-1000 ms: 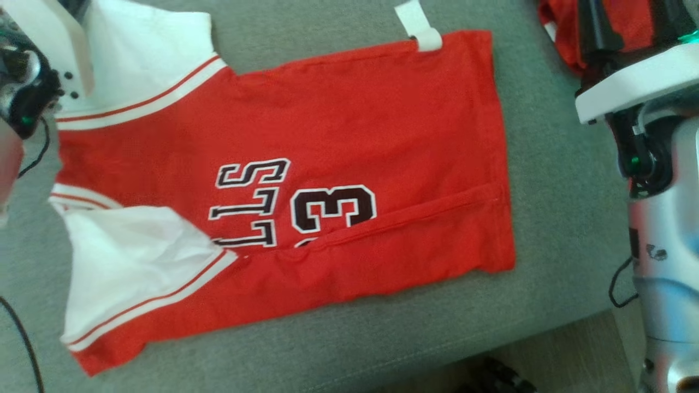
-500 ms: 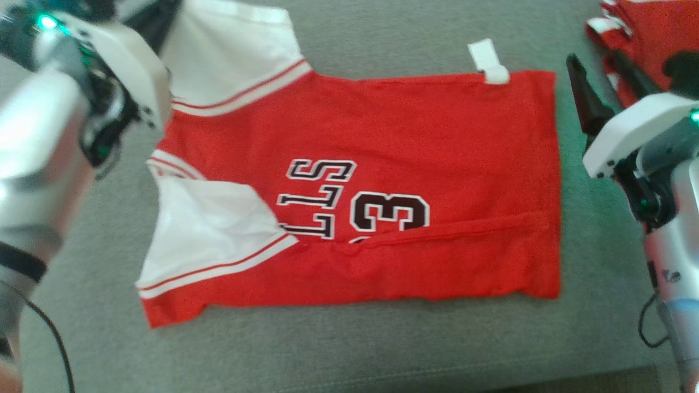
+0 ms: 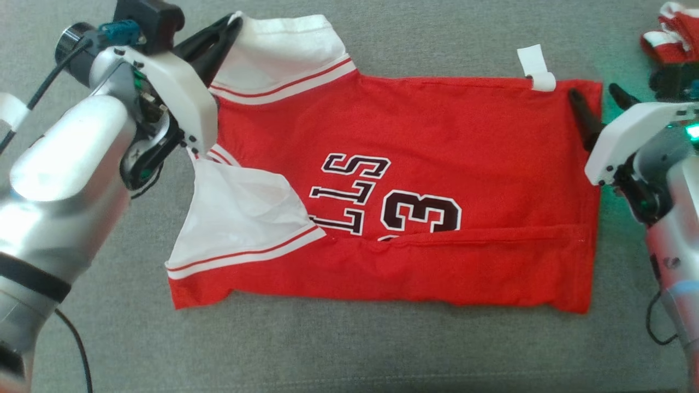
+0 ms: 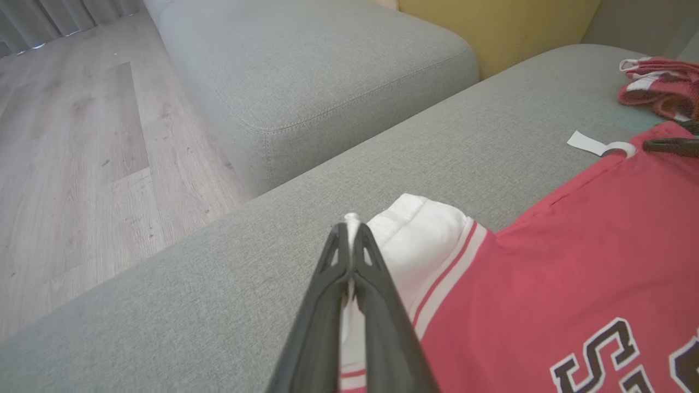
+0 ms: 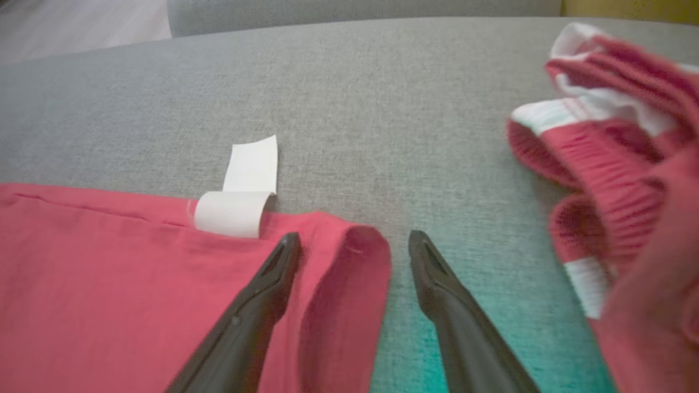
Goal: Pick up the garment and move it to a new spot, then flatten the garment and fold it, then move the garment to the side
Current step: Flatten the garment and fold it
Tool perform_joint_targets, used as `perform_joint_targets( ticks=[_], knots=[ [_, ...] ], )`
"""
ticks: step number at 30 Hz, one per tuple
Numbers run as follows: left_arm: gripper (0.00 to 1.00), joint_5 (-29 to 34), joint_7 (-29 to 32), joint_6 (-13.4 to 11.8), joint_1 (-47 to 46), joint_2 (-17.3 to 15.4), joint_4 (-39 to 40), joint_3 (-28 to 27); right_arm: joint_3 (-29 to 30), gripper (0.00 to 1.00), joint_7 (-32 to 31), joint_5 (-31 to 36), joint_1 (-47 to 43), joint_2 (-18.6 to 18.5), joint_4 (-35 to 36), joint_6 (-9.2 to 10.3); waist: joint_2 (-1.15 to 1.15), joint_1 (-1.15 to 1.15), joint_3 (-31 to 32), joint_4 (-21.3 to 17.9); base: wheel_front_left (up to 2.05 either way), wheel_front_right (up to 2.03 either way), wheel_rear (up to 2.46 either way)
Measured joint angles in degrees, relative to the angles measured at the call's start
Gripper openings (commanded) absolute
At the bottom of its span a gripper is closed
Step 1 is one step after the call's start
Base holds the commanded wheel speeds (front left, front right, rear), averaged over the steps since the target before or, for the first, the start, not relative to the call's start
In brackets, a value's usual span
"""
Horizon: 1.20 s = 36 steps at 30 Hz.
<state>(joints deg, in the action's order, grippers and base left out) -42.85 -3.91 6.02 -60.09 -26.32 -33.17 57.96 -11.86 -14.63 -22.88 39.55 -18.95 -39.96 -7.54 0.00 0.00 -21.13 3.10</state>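
Left gripper (image 4: 349,237): fingers pressing together, pinching the white sleeve edge of the garment (image 3: 437,136)
Right gripper (image 5: 355,243): fingers standing apart, straddling the garment's rolled hem corner beside the white tag (image 5: 240,191)
Garment: lying spread, lettering up, on the grey cushion (image 3: 382,349)
Smaller red garment (image 3: 674,33): sitting crumpled near the right gripper

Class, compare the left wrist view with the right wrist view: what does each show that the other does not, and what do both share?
Left wrist view, not the right: the left claw shut on the white sleeve, black lettering, a wooden floor. Right wrist view, not the left: the right claw plainly open, the hem corner between its fingers. Both: the red jersey, its white tag, the smaller red garment, the grey sofa.
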Motion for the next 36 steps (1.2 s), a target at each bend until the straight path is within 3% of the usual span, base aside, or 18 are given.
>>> perform_joint_targets(
  ticks=[5,6,7,17,26,36],
  knots=[
    [0.00,-0.09,0.37,-0.49,0.05,-0.03,0.91,0.10,-2.66,1.00,-0.03,-1.14,2.13,-0.82,-3.60,0.00,0.00,0.00,-0.63,0.64,0.00,0.00,0.00],
    [0.00,-0.10,0.37,-0.51,0.05,-0.02,1.00,0.11,-3.03,0.28,-0.31,-1.74,2.80,-1.12,-4.12,0.00,0.00,0.00,-0.76,0.74,0.00,0.00,0.00],
    [0.00,-0.10,0.37,-0.53,0.05,-0.02,0.99,0.12,-3.49,0.00,-0.57,-2.16,3.60,-1.36,-4.74,0.00,0.00,0.00,-0.84,0.82,0.00,0.00,0.00],
    [0.00,-0.68,-1.54,-2.04,0.02,-0.87,-2.49,-1.48,-7.81,0.00,3.10,-5.71,6.35,-2.41,-5.93,0.00,0.00,0.00,-0.68,0.23,0.00,0.00,0.00],
    [0.00,-0.67,-5.77,-3.34,-4.28,-0.97,-7.27,-4.08,-11.54,0.00,7.15,-8.98,14.90,-4.88,-2.97,0.00,0.00,0.00,-1.79,-0.37,0.00,0.00,0.00],
    [0.00,0.46,-9.83,-3.10,-9.47,1.76,-12.12,-5.88,-14.27,0.00,15.86,-10.72,20.67,-5.39,-3.92,0.00,0.00,0.00,-1.77,-0.07,0.00,0.00,0.00]
  ],
)
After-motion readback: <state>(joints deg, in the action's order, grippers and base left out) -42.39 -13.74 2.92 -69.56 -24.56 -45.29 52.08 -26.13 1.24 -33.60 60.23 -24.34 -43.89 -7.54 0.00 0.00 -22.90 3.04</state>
